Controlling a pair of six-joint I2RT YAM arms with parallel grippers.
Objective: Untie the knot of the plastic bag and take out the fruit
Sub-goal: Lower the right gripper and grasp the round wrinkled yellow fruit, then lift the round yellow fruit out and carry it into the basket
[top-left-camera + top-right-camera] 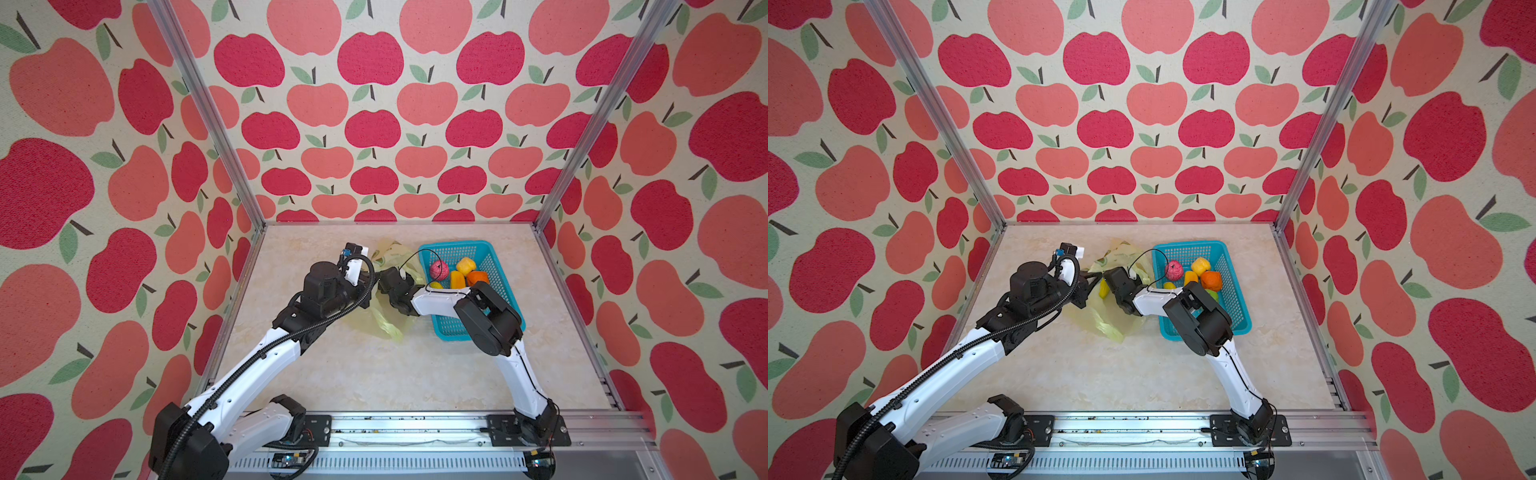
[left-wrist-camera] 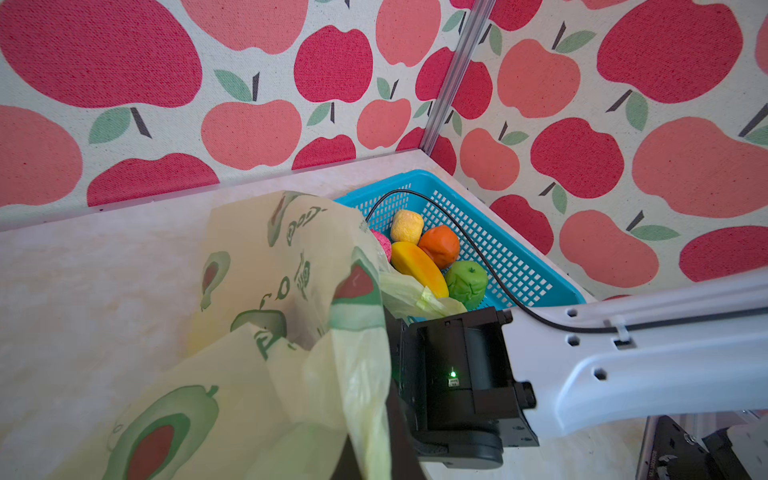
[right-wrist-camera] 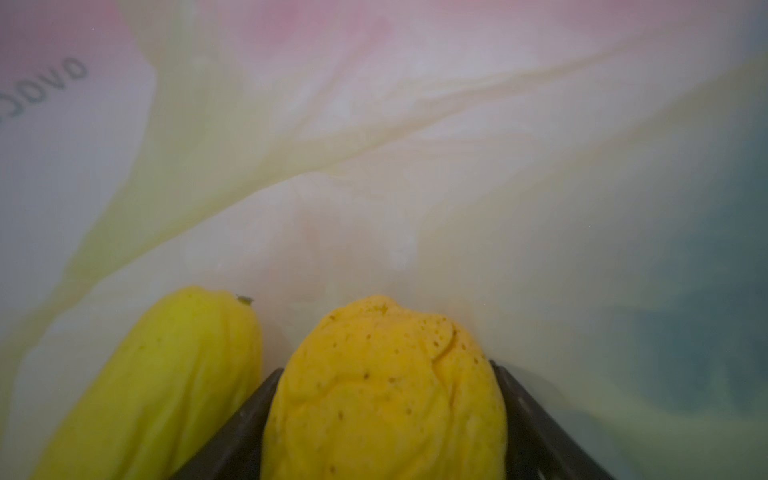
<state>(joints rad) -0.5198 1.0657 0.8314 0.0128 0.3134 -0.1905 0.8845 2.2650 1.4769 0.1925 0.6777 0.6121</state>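
The yellow-green plastic bag (image 1: 388, 253) (image 1: 1121, 253) (image 2: 270, 270) lies mid-table with its mouth lifted open; no knot shows. My left gripper (image 1: 372, 276) (image 1: 1094, 275) (image 2: 374, 449) is shut on the bag's raised edge. My right gripper (image 1: 1106, 286) (image 3: 384, 370) reaches inside the bag, its tips hidden in both top views. In the right wrist view both dark fingers (image 3: 249, 415) press the sides of a dimpled yellow-orange fruit (image 3: 386, 407). A longer yellow fruit (image 3: 166, 374) (image 1: 1103, 289) lies beside it in the bag.
A turquoise perforated basket (image 1: 494, 257) (image 1: 1237, 291) (image 2: 519, 266) stands right of the bag against my right forearm, holding several fruits: pink (image 1: 438, 270), yellow, orange (image 2: 440, 245) and green (image 2: 467, 282). A loose bag handle (image 1: 390, 328) trails on the table. Walls close the back and sides.
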